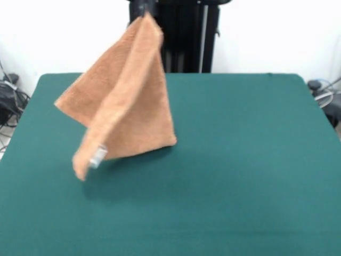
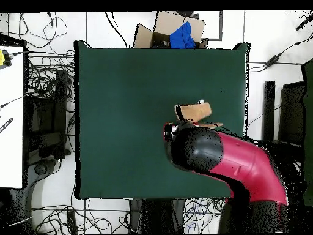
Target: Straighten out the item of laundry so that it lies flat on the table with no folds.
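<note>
Gripper [image 1: 145, 7] at 12 o'clock, clamped on top corner of towel [image 1: 125, 101]. Towel hangs folded in a peak over table [image 1: 250, 160], white tag [image 1: 98, 157] at 7 o'clock. Cardboard box [image 2: 177, 27] off table: blue item [image 2: 182, 35] inside.

- Gripper [image 1: 145, 8]: in my front view, cut off by the top edge; I cannot tell how the fingers stand. Overhead, hidden under the arm [image 2: 229, 162].
- Towel [image 1: 121, 98]: top corner runs up to the frame's top edge; lower left corner blurred. Overhead, only a small part [image 2: 194, 112] shows beside the arm.
- Tag [image 1: 98, 156]: blurred, markings unreadable.
- Table [image 1: 256, 160]: near edge cut off in my front view.
</note>
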{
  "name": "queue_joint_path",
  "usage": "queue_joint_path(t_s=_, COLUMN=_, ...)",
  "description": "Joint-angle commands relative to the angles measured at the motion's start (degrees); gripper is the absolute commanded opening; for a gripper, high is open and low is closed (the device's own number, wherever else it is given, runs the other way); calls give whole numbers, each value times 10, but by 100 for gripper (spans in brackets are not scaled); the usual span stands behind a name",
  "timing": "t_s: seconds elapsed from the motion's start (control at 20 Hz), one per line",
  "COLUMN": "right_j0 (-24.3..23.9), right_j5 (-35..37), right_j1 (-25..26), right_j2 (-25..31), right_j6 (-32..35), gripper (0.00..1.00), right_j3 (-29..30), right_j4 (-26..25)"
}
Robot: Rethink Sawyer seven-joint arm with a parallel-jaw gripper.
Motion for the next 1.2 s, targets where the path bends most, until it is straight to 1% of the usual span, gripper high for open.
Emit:
queue_joint_path(t_s=0.05, right_j0=78, right_j5=-28, right_j1=-18, right_j2=-51, right_j6=257, gripper=0, right_j3=74, right_j4=43)
queue_joint_path(t_s=0.3, right_j0=127, right_j5=-50, right_j1=-9, right_j2=-79, right_j6=308, gripper=0, right_j3=84, right_j4=58)
queue_joint_path(t_s=0.4, right_j0=155, right_j5=-57, right_j1=-1, right_j2=-93, right_j6=345, gripper=0, right_j3=80, right_j4=60)
queue_joint_path(t_s=0.55, right_j0=177, right_j5=-69, right_j1=7, right_j2=-105, right_j6=372, gripper=0, right_j3=80, right_j4=61)
queue_joint_path(t_s=0.8, right_j0=197, right_j5=-93, right_j1=23, right_j2=-110, right_j6=401, gripper=0, right_j3=81, right_j4=66)
queue_joint_path(t_s=1.2, right_j0=204, right_j5=-121, right_j1=27, right_j2=-102, right_j6=420, gripper=0, right_j3=94, right_j4=63)
